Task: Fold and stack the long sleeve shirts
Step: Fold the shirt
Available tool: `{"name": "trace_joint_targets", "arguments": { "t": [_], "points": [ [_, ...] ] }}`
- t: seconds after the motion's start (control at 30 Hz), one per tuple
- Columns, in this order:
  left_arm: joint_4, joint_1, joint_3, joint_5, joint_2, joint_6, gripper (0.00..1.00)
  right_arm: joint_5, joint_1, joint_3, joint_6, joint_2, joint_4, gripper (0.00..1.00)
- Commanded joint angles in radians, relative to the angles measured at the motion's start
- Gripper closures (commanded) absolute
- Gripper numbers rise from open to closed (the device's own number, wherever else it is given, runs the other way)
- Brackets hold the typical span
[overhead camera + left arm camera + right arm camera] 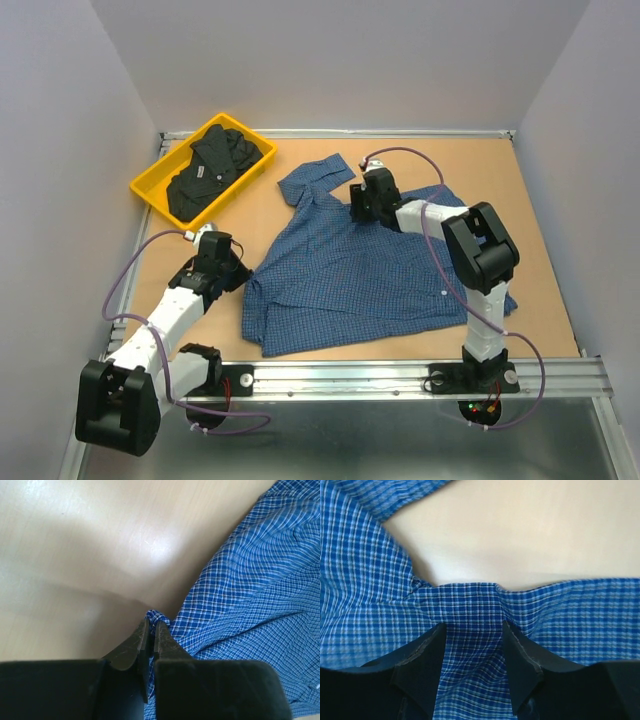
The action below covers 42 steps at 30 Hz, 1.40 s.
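Bare tan wooden worktop (500,190) lies open at far right. The spread blue checked cloth shirt (350,285) covers the middle; a yellow plastic tray (143,188) blocks the far-left corner.

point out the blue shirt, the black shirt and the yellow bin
blue shirt (370,280), top external view, middle of its body
black shirt (215,162), top external view, middle of the bundle
yellow bin (152,180), top external view, bare left corner of its wall

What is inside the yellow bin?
A crumpled black shirt with a small white tag showing fills the yellow bin. The bin's floor, and anything beneath the shirt, is covered and cannot be seen.
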Motion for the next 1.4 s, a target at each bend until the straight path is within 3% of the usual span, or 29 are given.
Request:
{"name": "trace_joint_targets", "arguments": {
  "t": [0.0,0.27,0.5,0.73,0.87,1.13,1.37],
  "points": [
    [0.029,0.001,-0.023,0.057,-0.020,0.006,0.88,0.091,-0.066,-0.086,-0.006,-0.025,-0.129,0.45],
    [0.052,-0.016,-0.027,0.126,0.029,0.026,0.87,0.159,-0.120,-0.143,-0.030,-0.096,-0.196,0.42],
    [0.082,-0.060,-0.040,0.156,0.065,0.029,0.85,0.145,-0.115,-0.071,-0.072,-0.169,-0.284,0.39],
    [0.104,-0.097,-0.057,0.152,0.086,0.017,0.85,0.136,0.053,0.126,-0.202,-0.245,-0.301,0.38],
    [0.102,-0.108,-0.060,0.135,0.077,0.011,0.85,0.091,0.156,0.234,-0.265,-0.207,-0.304,0.39],
    [0.101,-0.117,-0.061,0.115,0.071,0.005,0.84,-0.011,0.299,0.380,-0.239,-0.029,-0.310,0.40],
    [0.102,-0.118,-0.063,0.107,0.065,0.005,0.84,0.008,0.345,0.452,-0.228,0.113,-0.308,0.43]
  ]
}}
